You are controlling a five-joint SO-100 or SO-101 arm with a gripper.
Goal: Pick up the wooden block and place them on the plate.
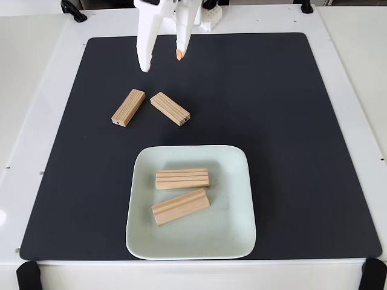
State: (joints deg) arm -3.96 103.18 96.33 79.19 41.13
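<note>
Two light-tan wooden blocks lie on the black mat: one (128, 107) at the left, angled, and a grooved one (170, 109) just right of it, their upper ends nearly meeting. Two more grooved wooden blocks (182, 179) (180, 206) rest inside the pale mint square plate (239, 229) near the front. My white gripper (162, 63) hangs at the back of the mat above the loose pair, open, with nothing between its fingers; one fingertip is orange.
The black mat (290, 121) covers most of the white table. Black clamps sit at the table's corners (27, 275) (373, 275). The mat's right half holds nothing.
</note>
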